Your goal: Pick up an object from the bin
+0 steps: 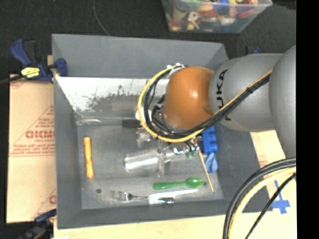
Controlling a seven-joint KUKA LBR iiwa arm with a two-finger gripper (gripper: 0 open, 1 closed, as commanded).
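Gripper (161,158) low at centre of bin (65,133), open or closed cannot tell; silvery ribbed object (141,162) just beside it at 9 o'clock, green plastic spoon (178,184) at 5 o'clock.

Bright, even light over the bin (134,54), dark surroundings.
Glare whitened the bin's back slope, a soft sheen sat on the arm's (259,93) orange cover (189,98), and the arm threw a dim shadow beneath it.
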